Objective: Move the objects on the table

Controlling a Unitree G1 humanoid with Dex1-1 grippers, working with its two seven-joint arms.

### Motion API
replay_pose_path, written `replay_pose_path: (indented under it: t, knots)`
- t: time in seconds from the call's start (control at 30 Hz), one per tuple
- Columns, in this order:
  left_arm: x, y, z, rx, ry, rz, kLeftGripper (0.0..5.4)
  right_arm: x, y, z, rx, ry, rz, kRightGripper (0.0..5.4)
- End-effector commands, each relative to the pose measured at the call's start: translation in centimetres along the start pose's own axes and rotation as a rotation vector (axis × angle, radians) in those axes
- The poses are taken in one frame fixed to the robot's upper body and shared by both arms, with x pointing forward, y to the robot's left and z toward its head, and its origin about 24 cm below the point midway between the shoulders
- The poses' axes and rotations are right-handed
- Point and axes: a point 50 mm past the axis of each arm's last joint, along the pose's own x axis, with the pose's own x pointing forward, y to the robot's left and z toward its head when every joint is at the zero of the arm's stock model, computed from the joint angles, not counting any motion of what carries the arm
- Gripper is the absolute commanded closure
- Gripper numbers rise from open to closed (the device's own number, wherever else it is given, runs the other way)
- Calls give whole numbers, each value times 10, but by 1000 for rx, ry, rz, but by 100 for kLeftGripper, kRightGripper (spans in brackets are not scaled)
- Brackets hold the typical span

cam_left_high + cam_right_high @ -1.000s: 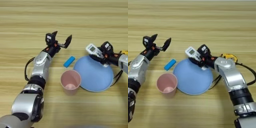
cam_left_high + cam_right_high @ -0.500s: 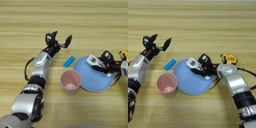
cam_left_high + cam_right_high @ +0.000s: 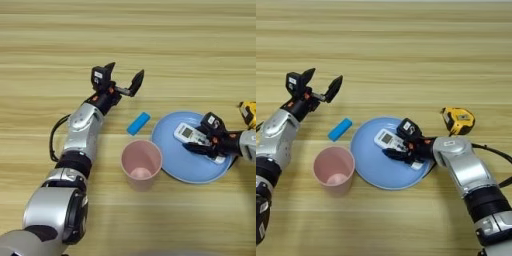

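Observation:
The white remote control [image 3: 385, 138] lies across the round light-blue plate [image 3: 373, 167], its small screen end pointing left. My right gripper [image 3: 397, 141] is shut on the remote's middle, one black finger on each long side, low over the plate. The bright-blue block [image 3: 138, 123] rests flat on the wooden table [image 3: 150, 40], left of the plate. My left gripper [image 3: 122, 77] hovers open behind and left of the block, with nothing between its fingers.
A pink plastic cup [image 3: 142, 162] stands upright in front of the block, close to the plate's left rim. A yellow tape measure [image 3: 458, 120] lies just right of the plate, beside my right forearm.
My right gripper has brought the remote from above the plate's far rim down toward me, onto the plate's middle. The left arm has not moved.

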Motion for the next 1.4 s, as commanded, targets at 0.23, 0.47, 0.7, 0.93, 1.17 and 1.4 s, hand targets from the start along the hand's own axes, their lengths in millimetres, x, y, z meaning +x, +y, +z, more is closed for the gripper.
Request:
replay_pose_path:
  t: [0.23,0.47,0.7,0.93,1.17,1.4]
  knots:
    - [5,-1,5,15,-9,-16,0,-2,1,8,-60,-32,-23,233]
    - [5,-1,5,13,-10,-17,0,-5,0,19,-48,-104,-47,148]
    - [6,-3,7,5,-22,-14,0,-11,-5,35,7,-225,-86,75]
    - [9,-7,7,31,-24,44,0,-18,-20,48,127,-339,-142,9]
    - [10,-3,10,24,-38,83,0,-25,-32,58,98,-434,-254,3]
    - [12,-11,11,36,-41,-17,0,-33,-48,64,127,-451,-360,3]
